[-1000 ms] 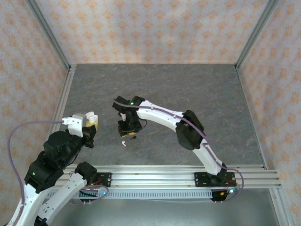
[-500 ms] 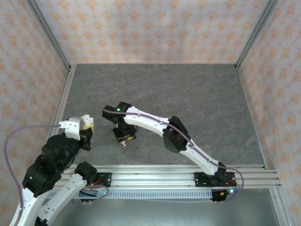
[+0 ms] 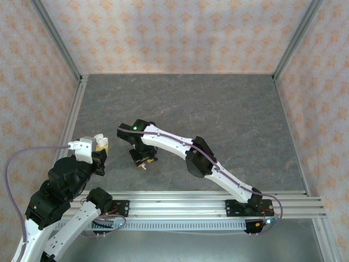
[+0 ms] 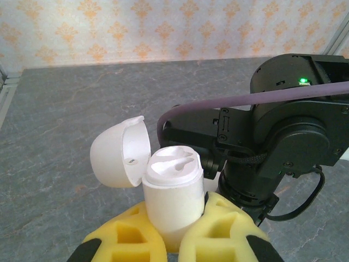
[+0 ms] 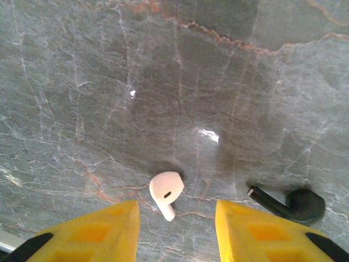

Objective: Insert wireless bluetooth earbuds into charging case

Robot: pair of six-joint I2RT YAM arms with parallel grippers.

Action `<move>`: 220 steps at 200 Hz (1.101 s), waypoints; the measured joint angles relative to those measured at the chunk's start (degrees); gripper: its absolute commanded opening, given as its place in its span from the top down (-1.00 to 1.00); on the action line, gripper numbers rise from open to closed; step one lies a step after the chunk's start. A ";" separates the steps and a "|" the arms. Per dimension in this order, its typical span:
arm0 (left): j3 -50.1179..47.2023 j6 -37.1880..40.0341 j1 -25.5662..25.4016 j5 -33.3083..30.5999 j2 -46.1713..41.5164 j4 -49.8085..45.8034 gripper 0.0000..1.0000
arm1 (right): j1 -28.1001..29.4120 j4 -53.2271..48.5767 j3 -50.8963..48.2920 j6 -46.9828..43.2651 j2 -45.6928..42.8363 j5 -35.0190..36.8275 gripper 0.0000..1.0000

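My left gripper (image 4: 174,226) is shut on a white charging case (image 4: 173,191), held upright with its lid (image 4: 117,153) flipped open to the left and two moulded slots showing on top. In the top view the case (image 3: 100,139) sits at the left gripper (image 3: 100,145) near the left wall. My right gripper (image 5: 177,224) is open and points down at the floor, a white earbud (image 5: 166,191) lying between its yellow fingers (image 5: 98,226). A black earbud (image 5: 297,204) lies just right of the right finger. In the top view the right gripper (image 3: 143,157) hovers over the white earbud (image 3: 143,166).
The right arm's black wrist (image 4: 283,136) stands close behind the case. Patterned walls with metal posts (image 3: 60,52) enclose the grey marbled floor (image 3: 218,109). An aluminium rail (image 3: 191,204) runs along the near edge.
The right arm has lowered its gripper over the white earbud. The left gripper with the case has drawn back slightly to the left.
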 measured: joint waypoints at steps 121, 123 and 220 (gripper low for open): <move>0.00 0.00 0.00 0.09 0.00 -0.42 1.00 | 0.46 -0.11 1.49 0.00 2.67 0.74 0.32; 0.00 0.00 0.00 0.11 0.00 -0.42 1.00 | 0.46 -0.15 1.49 0.00 2.67 0.83 0.33; -2.12 2.54 0.00 2.23 -1.03 -0.04 1.00 | 0.20 -0.74 1.51 -0.02 2.62 1.86 0.55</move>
